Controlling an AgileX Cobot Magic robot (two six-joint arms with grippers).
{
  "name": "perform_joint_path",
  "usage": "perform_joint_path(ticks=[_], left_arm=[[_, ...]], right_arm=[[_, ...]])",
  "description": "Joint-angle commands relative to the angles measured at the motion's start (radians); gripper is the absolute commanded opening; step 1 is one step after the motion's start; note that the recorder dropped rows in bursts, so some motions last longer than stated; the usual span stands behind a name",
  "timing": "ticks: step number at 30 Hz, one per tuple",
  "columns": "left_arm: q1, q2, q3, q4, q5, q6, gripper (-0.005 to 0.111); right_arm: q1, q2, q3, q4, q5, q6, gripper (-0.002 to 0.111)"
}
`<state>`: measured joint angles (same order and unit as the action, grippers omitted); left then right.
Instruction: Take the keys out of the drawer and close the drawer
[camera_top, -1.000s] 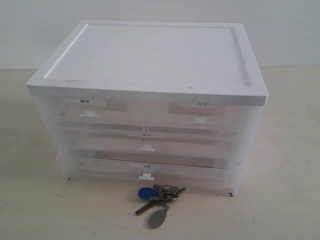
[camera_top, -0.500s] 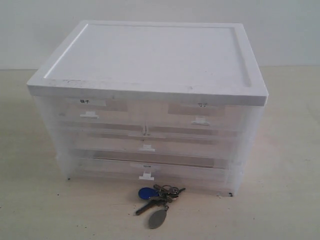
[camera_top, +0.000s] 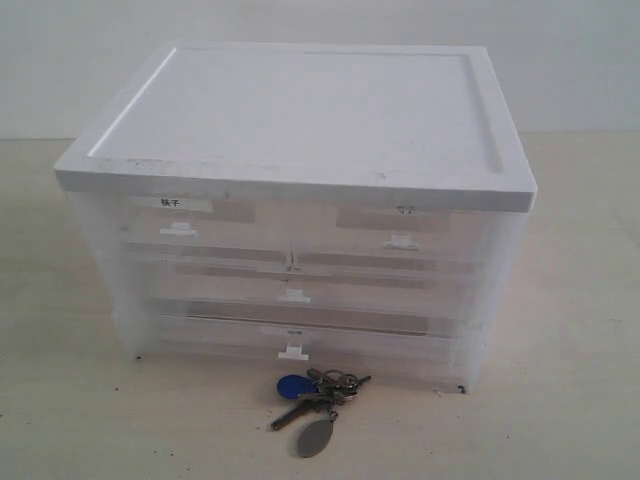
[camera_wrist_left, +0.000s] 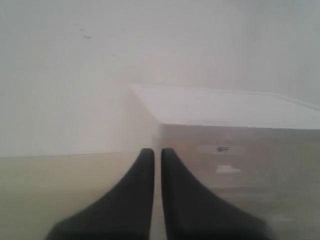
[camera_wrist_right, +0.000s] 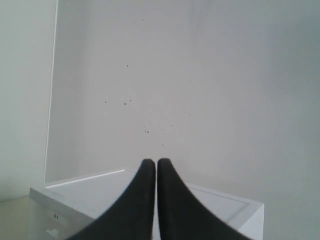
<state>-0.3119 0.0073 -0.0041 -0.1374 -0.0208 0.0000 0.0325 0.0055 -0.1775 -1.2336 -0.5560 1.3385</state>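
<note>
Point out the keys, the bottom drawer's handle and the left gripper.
keys (camera_top: 318, 399): exterior view, on the key shafts at mid-bunch.
bottom drawer's handle (camera_top: 293, 351): exterior view, on the white tab.
left gripper (camera_wrist_left: 156, 151): left wrist view, midway between its fingertips.

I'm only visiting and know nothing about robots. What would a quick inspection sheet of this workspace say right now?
Surface: pale beige table, matte, no spills seen.
Job's things: keys lie on the table just in front of the white drawer unit, with their blue fob and grey oval tag showing. The drawers look pushed in.
Clutter: nothing seen.
Grippers: left gripper and right gripper are both shut with nothing between the fingers. Neither shows in the exterior view.
Cables: nothing seen.
Surroundings: plain white wall behind the unit.
</note>
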Motion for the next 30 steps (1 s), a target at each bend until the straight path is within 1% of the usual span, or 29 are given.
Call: perform_joint_path(ticks=[1,3,5,8,10,12,14,30], left_arm=[[0.198,-0.007,0.004,0.004,0.061,-0.011,0.004],[0.251,-0.007,0.004,0.023,0.099,-0.011,0.004],[0.283,-0.007,0.004,0.042,0.137,-0.011,0.004],[0.307,-0.007,0.004,0.071,0.185,0.0,0.004],[0.308,-0.007,0.004,0.11,0.226,0.046,0.004],[0.308,-0.007,0.004,0.113,0.291,0.124,0.004],[0.308,-0.007,0.004,0.108,0.323,0.152,0.004],[0.308,-0.007,0.004,0.113,0.32,0.15,0.004]], right_arm=[[-0.001,-0.006,-0.004,-0.005,-0.004,0.002,0.0],[-0.001,-0.006,-0.004,-0.005,-0.006,0.002,0.0],[-0.001,-0.006,-0.004,-0.005,-0.006,0.002,0.0],[-0.001,-0.006,-0.004,-0.005,-0.006,0.002,0.0],[-0.001,-0.006,-0.004,-0.005,-0.006,0.002,0.0],[-0.001,-0.006,-0.004,-0.005,-0.006,0.008,0.0],[-0.001,-0.006,-0.004,-0.005,-0.006,0.008,0.0],[-0.001,-0.006,-0.004,0.001,-0.008,0.008,0.0]])
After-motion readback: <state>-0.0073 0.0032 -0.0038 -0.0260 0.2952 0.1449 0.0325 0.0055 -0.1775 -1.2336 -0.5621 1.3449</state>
